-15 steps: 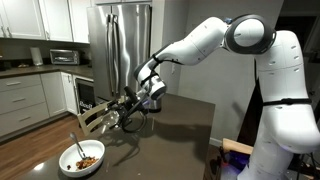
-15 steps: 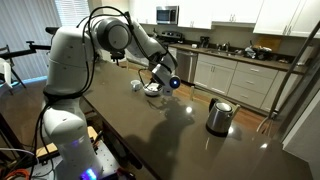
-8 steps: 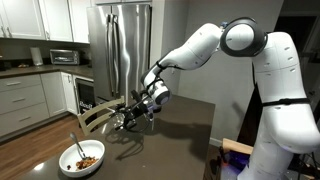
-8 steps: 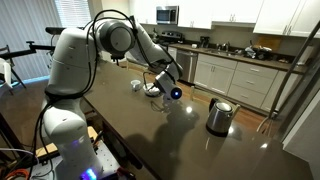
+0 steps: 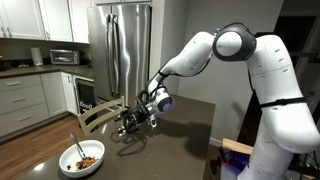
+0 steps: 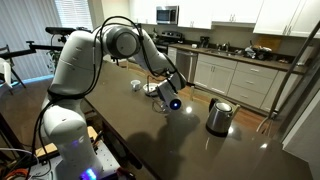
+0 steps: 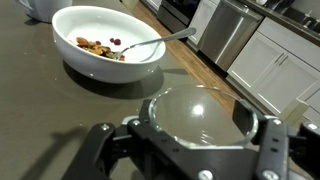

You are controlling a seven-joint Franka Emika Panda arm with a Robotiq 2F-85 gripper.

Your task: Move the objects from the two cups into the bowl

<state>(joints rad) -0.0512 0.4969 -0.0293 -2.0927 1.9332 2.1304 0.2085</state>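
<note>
We see the dark table (image 5: 185, 125) filling the foreground in both exterior views, and over it reaches the 1 white robot arm (image 5: 215, 45), bent down from its shoulder toward the tabletop. In an exterior view a steel kettle (image 6: 219, 116) with a black handle stands well apart from the arm's end. The wide white bowl (image 7: 100, 68) sits on the table near its edge, just beyond the gripper in the wrist view, and in an exterior view it lies near the table's corner (image 5: 75, 168). The gripper (image 7: 190, 140) is clenched on the clear glass tumbler (image 7: 195, 105): its 2 fingers (image 7: 270, 145) press against opposite sides of the glass, which hangs above the tabletop beside the bowl. The whitish cup (image 6: 136, 86) stands on the table behind the arm, near the bowl. A thin metal utensil (image 7: 165, 42) leans on the bowl's rim, its handle pointing away over the edge. The small brown-orange bits (image 7: 95, 45) lie in a loose heap inside the bowl.
</note>
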